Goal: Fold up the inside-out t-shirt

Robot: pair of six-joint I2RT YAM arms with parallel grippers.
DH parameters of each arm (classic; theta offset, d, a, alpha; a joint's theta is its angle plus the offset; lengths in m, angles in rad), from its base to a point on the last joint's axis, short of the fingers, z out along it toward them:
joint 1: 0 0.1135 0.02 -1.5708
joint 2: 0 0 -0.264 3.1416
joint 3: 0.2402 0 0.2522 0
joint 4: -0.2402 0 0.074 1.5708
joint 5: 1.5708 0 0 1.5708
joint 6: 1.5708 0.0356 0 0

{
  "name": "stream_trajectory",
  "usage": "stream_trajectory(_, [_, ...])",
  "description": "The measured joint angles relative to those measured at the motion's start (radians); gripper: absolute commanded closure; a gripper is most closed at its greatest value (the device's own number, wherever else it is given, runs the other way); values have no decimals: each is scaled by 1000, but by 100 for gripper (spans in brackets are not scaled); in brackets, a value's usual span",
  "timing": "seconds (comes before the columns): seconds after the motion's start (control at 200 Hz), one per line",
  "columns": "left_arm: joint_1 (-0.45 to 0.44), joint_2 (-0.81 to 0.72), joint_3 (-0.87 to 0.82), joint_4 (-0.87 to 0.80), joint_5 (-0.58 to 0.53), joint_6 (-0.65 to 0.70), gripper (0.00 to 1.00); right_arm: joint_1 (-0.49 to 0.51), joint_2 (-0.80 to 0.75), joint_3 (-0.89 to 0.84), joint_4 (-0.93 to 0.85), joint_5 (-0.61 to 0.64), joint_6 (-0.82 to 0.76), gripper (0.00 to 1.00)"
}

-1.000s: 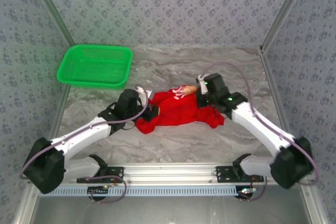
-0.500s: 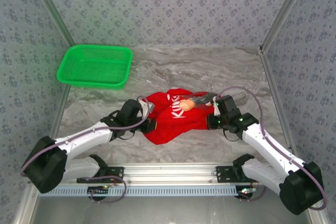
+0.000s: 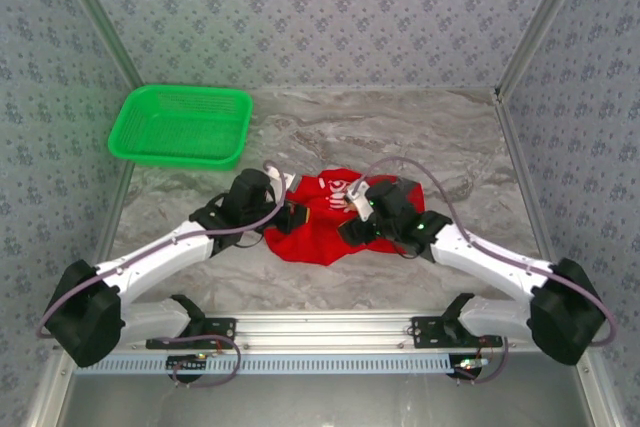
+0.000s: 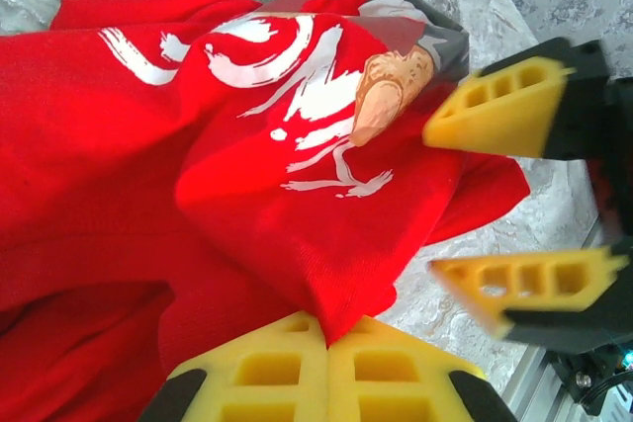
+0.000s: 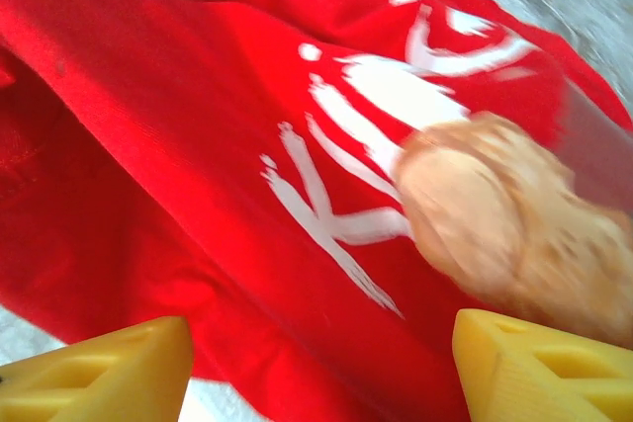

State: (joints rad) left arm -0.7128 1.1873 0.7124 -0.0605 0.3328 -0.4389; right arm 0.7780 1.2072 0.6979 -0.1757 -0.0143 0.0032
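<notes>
Left side: my left jaws are clamping a fold of the inside-out t-shirt (image 3: 312, 237), anchoring it. My right jaws are standing apart over the print (image 5: 376, 145), gripping nothing. The shirt is lying bunched in the middle of the desk (image 3: 400, 137). I am judging that it needs spreading first.

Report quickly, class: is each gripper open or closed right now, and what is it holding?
Left gripper: closed, fingers pinching a fold of the red t-shirt.
Right gripper: open, fingers spread above the shirt, gripping nothing.
</notes>
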Motion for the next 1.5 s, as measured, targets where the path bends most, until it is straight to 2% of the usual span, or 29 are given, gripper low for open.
stream_trajectory(0.12, [11,-6,4,-11,10,0,100,6,85,-2,127,10,-76,32])
stream_trajectory(0.145, [14,-8,4,-14,14,0,100,5,108,-1,154,11,-89,39])
stream_trajectory(0.26, [44,-29,4,-20,23,0,100,0,222,10,240,21,-138,83])
stream_trajectory(0.3, [60,-42,3,-21,20,-1,100,-6,246,23,240,12,-146,94])
stream_trajectory(0.345, [74,-57,3,-26,10,0,100,-20,255,43,217,-12,-139,100])
stream_trajectory(0.415, [87,-79,3,-43,-40,3,100,-51,241,96,148,-80,-127,100])
stream_trajectory(0.525, [91,-84,3,-56,-142,29,100,-115,171,192,27,-254,-68,100])
stream_trajectory(0.695, [77,-56,12,-29,-241,73,100,-158,97,232,-74,-506,35,100])
stream_trajectory(0.754, [73,-47,20,-18,-253,82,92,-177,98,232,-99,-564,71,100])
stream_trajectory(0.804, [66,-42,30,-19,-265,90,81,-201,100,231,-103,-603,109,100])
stream_trajectory(0.919, [52,-46,37,-61,-358,95,60,-259,104,231,-101,-647,198,100])
stream_trajectory(1.019, [-14,-95,30,-103,-425,94,48,-299,123,229,-64,-679,289,100])
stream_trajectory(1.139, [-121,-186,-13,-87,-441,89,44,-320,153,210,7,-721,400,100])
stream_trajectory(1.204, [-170,-185,-29,-57,-425,88,43,-323,167,202,36,-737,449,100])
stream_trajectory(1.339, [-243,-27,-19,4,-404,92,42,-325,174,199,68,-759,512,100])
stream_trajectory(1.499, [-252,164,24,49,-429,123,42,-335,174,198,90,-780,556,100])
